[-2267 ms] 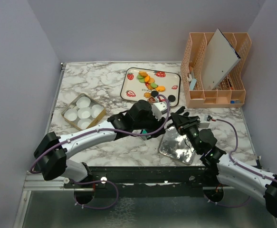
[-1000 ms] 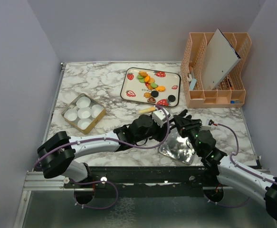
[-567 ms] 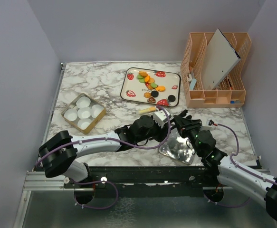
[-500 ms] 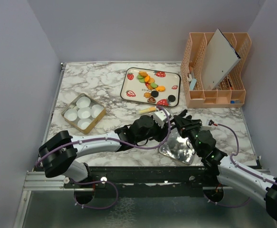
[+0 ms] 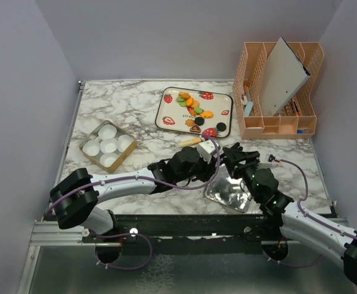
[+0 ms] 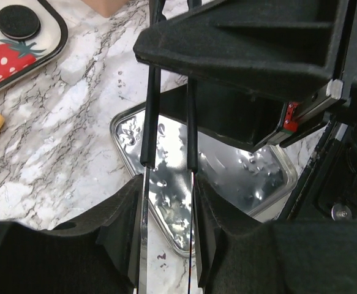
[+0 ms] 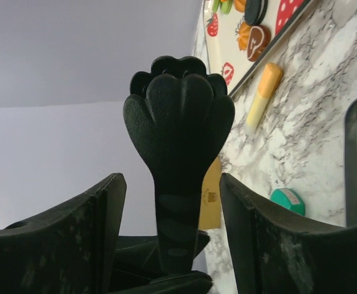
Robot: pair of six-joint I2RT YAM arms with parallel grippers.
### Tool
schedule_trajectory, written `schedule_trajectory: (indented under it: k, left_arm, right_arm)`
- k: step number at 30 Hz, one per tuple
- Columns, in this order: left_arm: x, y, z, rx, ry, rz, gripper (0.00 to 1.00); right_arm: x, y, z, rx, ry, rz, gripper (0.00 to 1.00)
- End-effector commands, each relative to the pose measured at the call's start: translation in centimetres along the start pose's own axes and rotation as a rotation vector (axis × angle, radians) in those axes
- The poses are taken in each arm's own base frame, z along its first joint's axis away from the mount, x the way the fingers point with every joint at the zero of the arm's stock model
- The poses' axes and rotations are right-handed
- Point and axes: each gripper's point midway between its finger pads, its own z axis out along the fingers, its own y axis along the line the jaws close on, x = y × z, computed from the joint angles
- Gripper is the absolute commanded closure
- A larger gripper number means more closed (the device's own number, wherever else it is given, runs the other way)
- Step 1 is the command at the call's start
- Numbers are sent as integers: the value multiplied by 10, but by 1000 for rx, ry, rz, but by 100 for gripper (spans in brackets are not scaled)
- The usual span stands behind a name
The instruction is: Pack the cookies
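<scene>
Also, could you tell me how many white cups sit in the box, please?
5 cups, all in the box left of the tray: one central, four around it.

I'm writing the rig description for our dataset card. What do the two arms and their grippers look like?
The left arm and right arm look alike: white links, bulky black joints, a purple cable running along each. The left gripper and right gripper have blocky matte-black fingers. A pale box sits at the left wrist.
</scene>
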Motion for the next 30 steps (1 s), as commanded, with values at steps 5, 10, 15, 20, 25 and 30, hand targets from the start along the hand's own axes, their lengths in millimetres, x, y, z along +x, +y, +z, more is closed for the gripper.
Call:
schedule_trajectory:
  k: [5, 10, 15, 20, 25, 30]
  left_arm:
    - [-32, 21, -11, -158, 46, -93, 79]
    - [-27, 57, -21, -332, 138, -136, 79]
    - [-28, 91, -25, -383, 200, -220, 80]
    - [-35, 124, -32, -424, 206, -291, 78]
    - [-44, 150, -36, -486, 219, -293, 75]
    - [-46, 162, -31, -527, 256, -261, 69]
  right_arm:
    - [-10, -17, 4, 83, -53, -158, 25]
    - [-18, -13, 5, 102, -81, -318, 21]
    - [-33, 3, 3, 93, -133, -517, 19]
    - [-50, 12, -4, 107, -182, -711, 15]
    - [-62, 19, -10, 112, -214, -843, 11]
    - [-72, 19, -14, 122, -245, -940, 10]
